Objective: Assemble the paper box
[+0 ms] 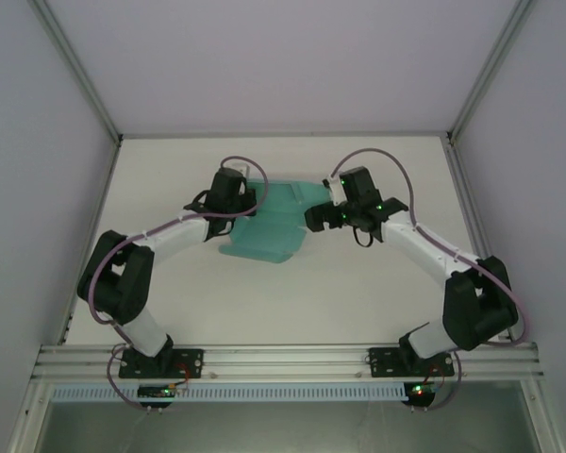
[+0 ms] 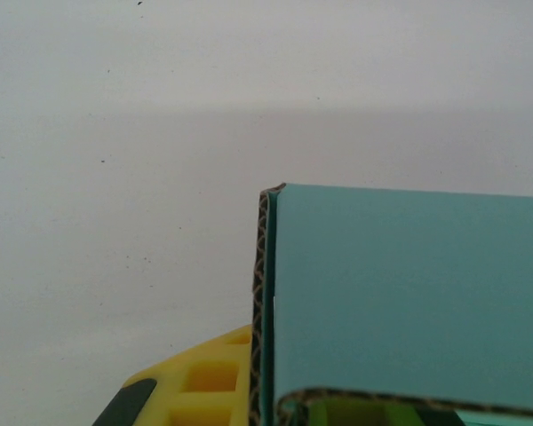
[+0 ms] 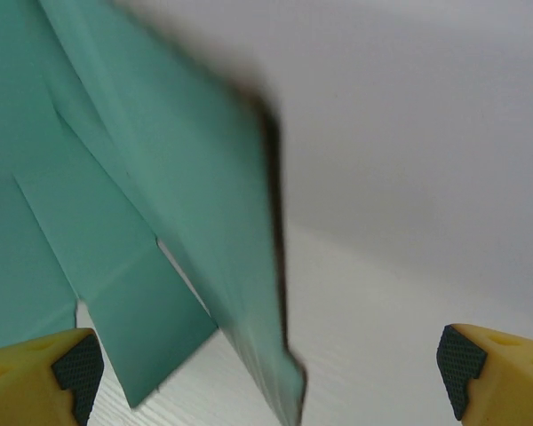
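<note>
The paper box (image 1: 275, 225) is a teal die-cut card sheet, partly folded, lying mid-table between the two arms. My left gripper (image 1: 248, 202) is at its left edge, shut on a raised wall. In the left wrist view that upright teal panel (image 2: 409, 293) shows its corrugated edge pinched against the yellow finger (image 2: 204, 383). My right gripper (image 1: 319, 216) is at the sheet's right side and stands open. From the right wrist, a raised teal flap (image 3: 204, 204) hangs between the wide-apart pads (image 3: 75, 368) without touching either one.
The white table (image 1: 358, 293) is bounded by white walls with metal frame posts at the back corners. An aluminium rail (image 1: 283, 359) carrying both arm bases runs along the near edge.
</note>
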Controlling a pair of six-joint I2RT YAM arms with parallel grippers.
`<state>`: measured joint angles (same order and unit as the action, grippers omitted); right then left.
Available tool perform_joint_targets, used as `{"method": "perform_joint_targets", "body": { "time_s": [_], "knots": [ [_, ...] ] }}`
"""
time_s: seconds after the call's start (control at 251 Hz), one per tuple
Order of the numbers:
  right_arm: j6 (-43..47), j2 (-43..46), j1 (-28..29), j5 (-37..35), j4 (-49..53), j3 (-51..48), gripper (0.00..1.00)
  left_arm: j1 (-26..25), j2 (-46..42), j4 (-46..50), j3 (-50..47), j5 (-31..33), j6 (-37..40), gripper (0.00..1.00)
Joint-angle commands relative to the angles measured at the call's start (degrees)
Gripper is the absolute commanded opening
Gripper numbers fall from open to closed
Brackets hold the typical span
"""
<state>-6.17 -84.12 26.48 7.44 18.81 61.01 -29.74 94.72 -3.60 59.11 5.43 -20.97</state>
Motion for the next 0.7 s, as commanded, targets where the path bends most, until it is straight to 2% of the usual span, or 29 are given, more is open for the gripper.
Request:
{"method": "perform_joint_targets", "body": {
  "time_s": [0.0,0.14,0.283,0.443,0.698],
  "knots": [
    [0.4,-1.8,-0.1,2.2,-0.2,3.3,0.99,0.1,0.0,-0.5,0.1,-1.2,0.8,0.02],
    [1.5,0.0,-0.7,0.1,3.1,2.8,0.99,0.6,1.0,2.1,1.5,1.1,-0.8,0.01],
    [2.6,4.3,-1.0,1.1,6.0,-3.0,1.0,2.4,1.1,1.6,1.3,-2.1,-3.3,0.01],
    [2.6,4.3,-0.7,0.3,2.4,-8.0,0.99,2.6,0.8,0.8,1.2,-3.3,-2.7,0.01],
    [0.8,-1.3,-1.4,2.3,-1.3,-1.4,0.99,2.2,0.6,-0.3,0.1,-6.4,-0.2,0.0]
  ]
}}
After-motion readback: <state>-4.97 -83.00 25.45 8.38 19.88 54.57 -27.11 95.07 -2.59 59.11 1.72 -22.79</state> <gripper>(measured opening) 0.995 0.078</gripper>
